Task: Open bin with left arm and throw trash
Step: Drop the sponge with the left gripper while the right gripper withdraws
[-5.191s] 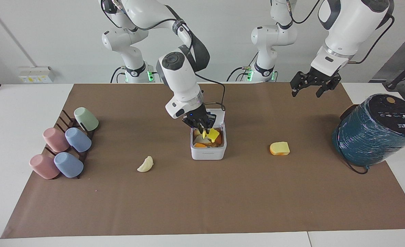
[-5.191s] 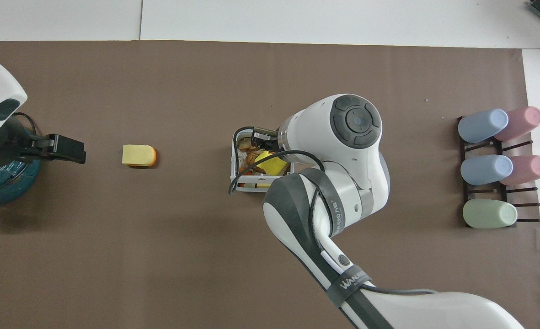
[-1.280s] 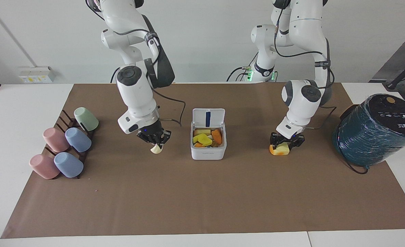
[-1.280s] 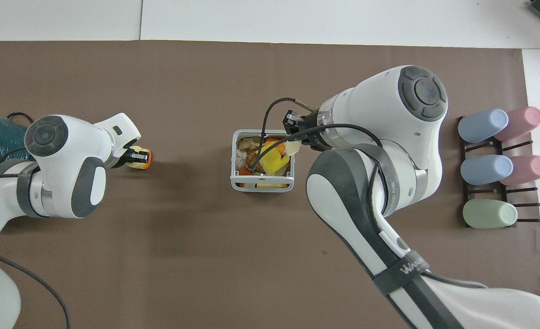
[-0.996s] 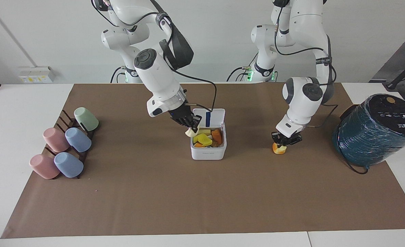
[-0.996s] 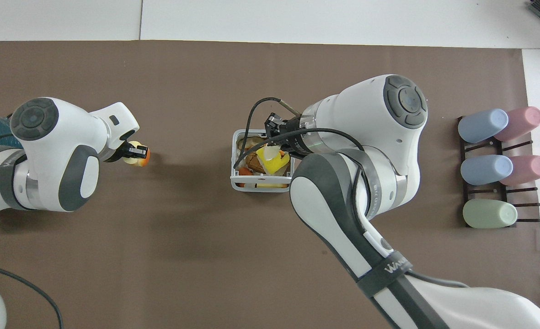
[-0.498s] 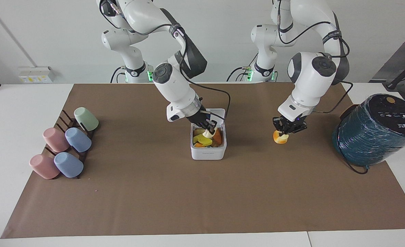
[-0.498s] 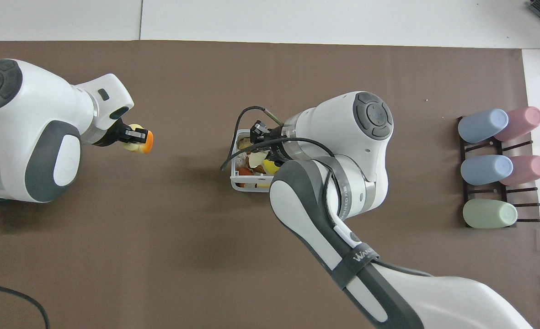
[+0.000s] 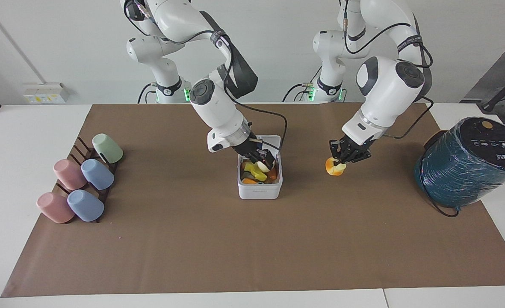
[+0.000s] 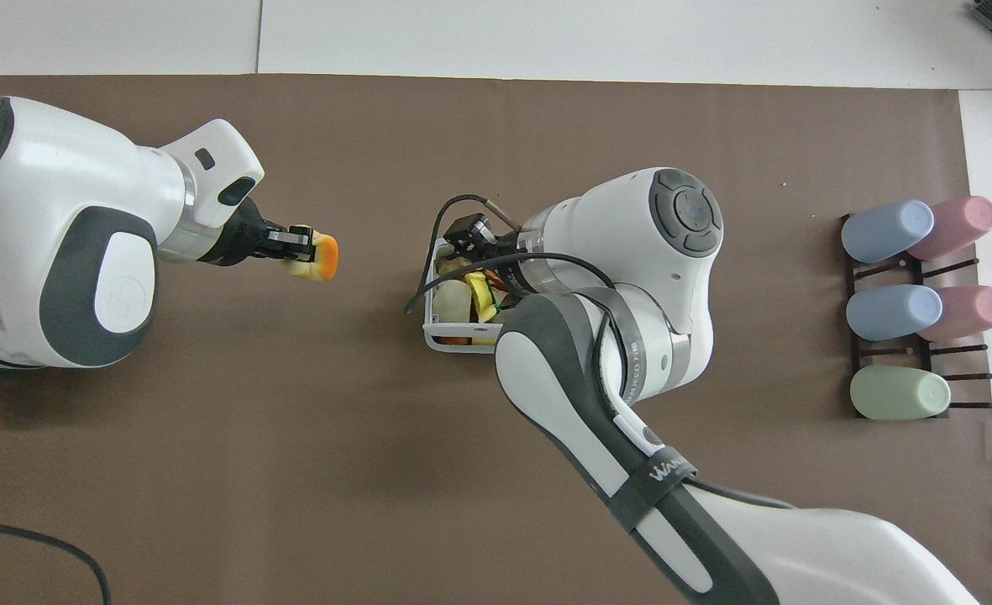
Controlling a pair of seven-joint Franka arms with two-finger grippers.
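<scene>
The white bin (image 9: 259,192) stands in the middle of the mat, its lid (image 9: 274,141) hinged open and upright on the side nearer the robots. It holds the wrinkly yellow piece (image 9: 254,172) and orange scraps. My right gripper (image 9: 264,162) is above the bin, with the cream wedge (image 9: 261,164) at its tip. The bin (image 10: 449,343) and the wedge (image 10: 454,296) also show in the overhead view. My left gripper (image 9: 341,160) is shut on the yellow-orange spongy chunk (image 9: 334,167) and holds it above the mat, between the bin and the teal cylinder. The chunk (image 10: 321,259) also shows in the overhead view.
A big dark teal wrapped cylinder (image 9: 470,162) stands at the left arm's end of the table. A dark rack with several pastel cups (image 9: 81,184) lies at the right arm's end, also seen from overhead (image 10: 907,302). A brown mat (image 9: 252,248) covers the table.
My right gripper carried the cream wedge from beside the bin over it and let go of the wedge. My left gripper lifted the spongy chunk off the mat and moved it toward the bin.
</scene>
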